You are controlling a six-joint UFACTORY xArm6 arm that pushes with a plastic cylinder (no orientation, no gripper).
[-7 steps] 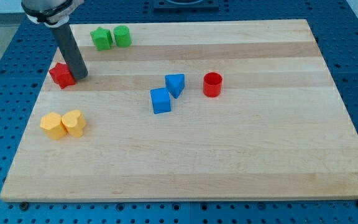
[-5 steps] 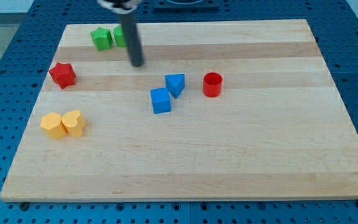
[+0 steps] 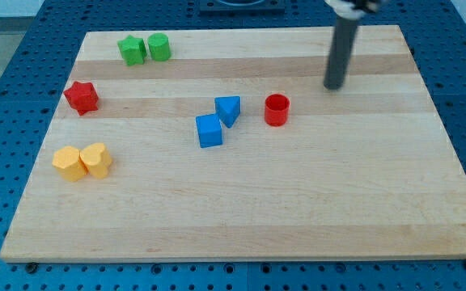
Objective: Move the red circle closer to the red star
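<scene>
We're looking at a pale wooden board (image 3: pixel 241 202) sitting on a blue perforated table (image 3: pixel 6 81). Our straight dark rod is coming down near the view's top right, and there's no gripper on it, so nothing is being grasped. My tip (image 3: pixel 333 86) is resting on the bare wood, up and to the right of the red circle block (image 3: pixel 277 110), near it but not touching. The red star block (image 3: pixel 81 97) is sitting well apart, way over at the view's left edge. Between them, the blue triangular block (image 3: pixel 228 110) and blue cube (image 3: pixel 209 131) are huddling just beside each other. Two yellow blocks (image 3: pixel 82 162) are touching at lower left, and two green blocks (image 3: pixel 145 48) are touching up top.
</scene>
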